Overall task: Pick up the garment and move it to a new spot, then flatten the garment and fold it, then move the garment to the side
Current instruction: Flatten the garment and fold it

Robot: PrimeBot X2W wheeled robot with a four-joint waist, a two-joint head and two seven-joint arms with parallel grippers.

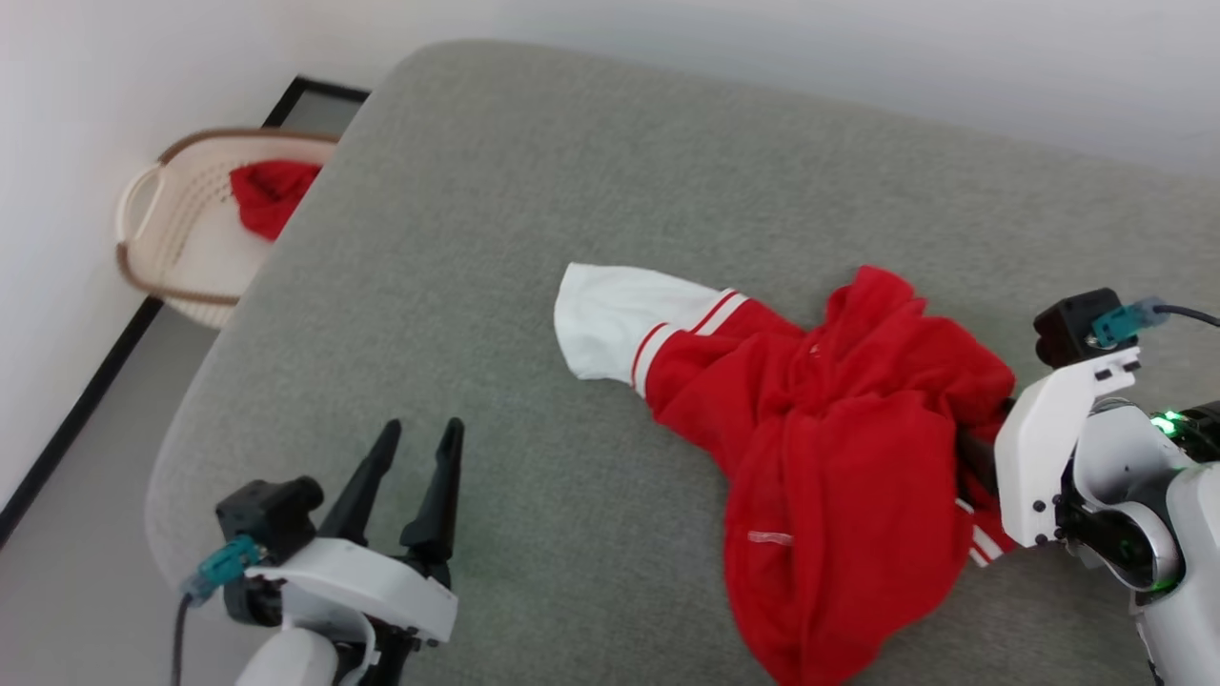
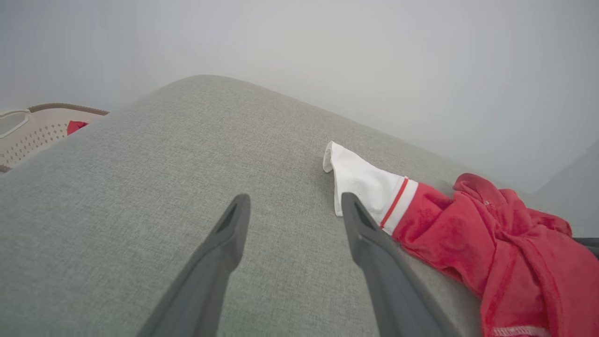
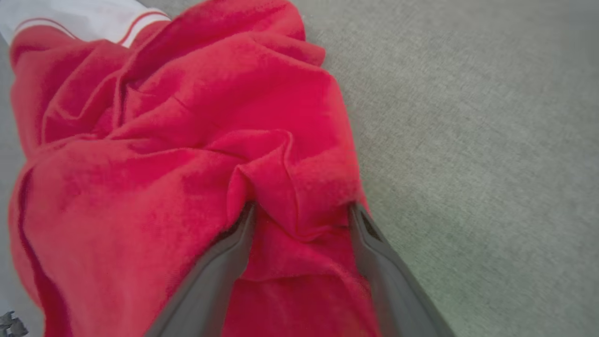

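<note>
Hovering above the near left corner of the grey fabric bed (image 1: pixel 534 171), the left gripper (image 1: pixel 423 426) spreads its jaws, empty. The right gripper (image 3: pixel 303 206) has its jaws open astride a fold of the crumpled red white-sleeved jersey garment (image 1: pixel 839 457) at the near right edge.

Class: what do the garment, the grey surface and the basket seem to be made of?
Garment: soft, matt knit cloth, probably; it creases limply. Grey surface: woven upholstery fabric, its fine weave showing. Basket: likely moulded plastic, cream, with perforated walls.
</note>
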